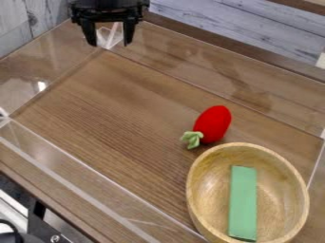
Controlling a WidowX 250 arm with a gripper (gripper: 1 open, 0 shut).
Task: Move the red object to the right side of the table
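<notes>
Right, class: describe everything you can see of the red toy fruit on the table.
The red object is a small, matte, oval toy fruit, like a strawberry, with a green leafy stem end pointing toward the lower left. It looks like soft fabric. It lies on its side on the table, just above the rim of the wooden bowl, very close to it; whether they touch cannot be told. Nothing grips it: the gripper hovers far off at the top left, fingers open.
</notes>
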